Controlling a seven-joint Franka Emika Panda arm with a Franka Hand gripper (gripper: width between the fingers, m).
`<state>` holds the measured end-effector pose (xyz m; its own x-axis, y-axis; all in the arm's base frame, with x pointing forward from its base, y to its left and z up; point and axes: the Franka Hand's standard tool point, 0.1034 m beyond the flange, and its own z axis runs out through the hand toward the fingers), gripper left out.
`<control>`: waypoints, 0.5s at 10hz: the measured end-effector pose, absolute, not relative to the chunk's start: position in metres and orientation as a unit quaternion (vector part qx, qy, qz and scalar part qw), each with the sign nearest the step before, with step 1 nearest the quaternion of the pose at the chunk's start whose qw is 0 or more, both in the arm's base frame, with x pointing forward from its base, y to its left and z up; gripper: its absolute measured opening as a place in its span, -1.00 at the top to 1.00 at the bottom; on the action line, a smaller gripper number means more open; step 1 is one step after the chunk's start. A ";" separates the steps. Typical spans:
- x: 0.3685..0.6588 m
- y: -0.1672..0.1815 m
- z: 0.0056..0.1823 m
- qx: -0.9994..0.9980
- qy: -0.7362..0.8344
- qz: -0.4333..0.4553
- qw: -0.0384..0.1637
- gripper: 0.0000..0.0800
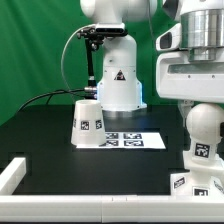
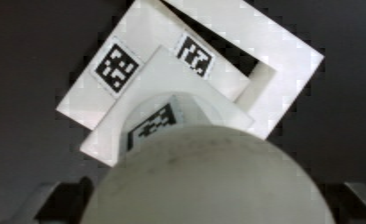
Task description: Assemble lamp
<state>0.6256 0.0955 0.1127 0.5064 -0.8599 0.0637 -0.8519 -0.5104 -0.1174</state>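
Observation:
The rounded white bulb (image 1: 203, 128) hangs upright at the exterior view's right, with a tag on its lower part. In the wrist view the bulb (image 2: 201, 165) fills the space between the two dark fingers (image 2: 55, 203). My gripper (image 2: 201, 208) is shut on the bulb; in the exterior view it (image 1: 203, 106) sits right over the bulb's top. The angular white base (image 1: 196, 183) with tags lies directly under the bulb, and it also shows in the wrist view (image 2: 153, 75). I cannot tell whether the bulb touches it. The cone shade (image 1: 86, 120) stands apart at the left.
The marker board (image 1: 134, 141) lies flat beside the shade. The big white robot pedestal (image 1: 118, 78) stands behind it. A white rail (image 1: 14, 176) borders the black table at the front and left. A green curtain hangs at the back.

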 end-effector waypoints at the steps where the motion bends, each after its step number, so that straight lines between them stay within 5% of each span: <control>1: 0.625 0.096 0.112 -0.867 0.493 -0.056 0.035 -0.44; 2: 0.625 0.096 0.112 -0.867 0.493 -0.056 0.035 -0.68; 5: 0.629 0.080 0.141 -0.880 0.469 -0.054 0.045 -0.75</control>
<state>0.6291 0.0802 0.1406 0.5545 -0.8305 0.0528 -0.8208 -0.5563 -0.1297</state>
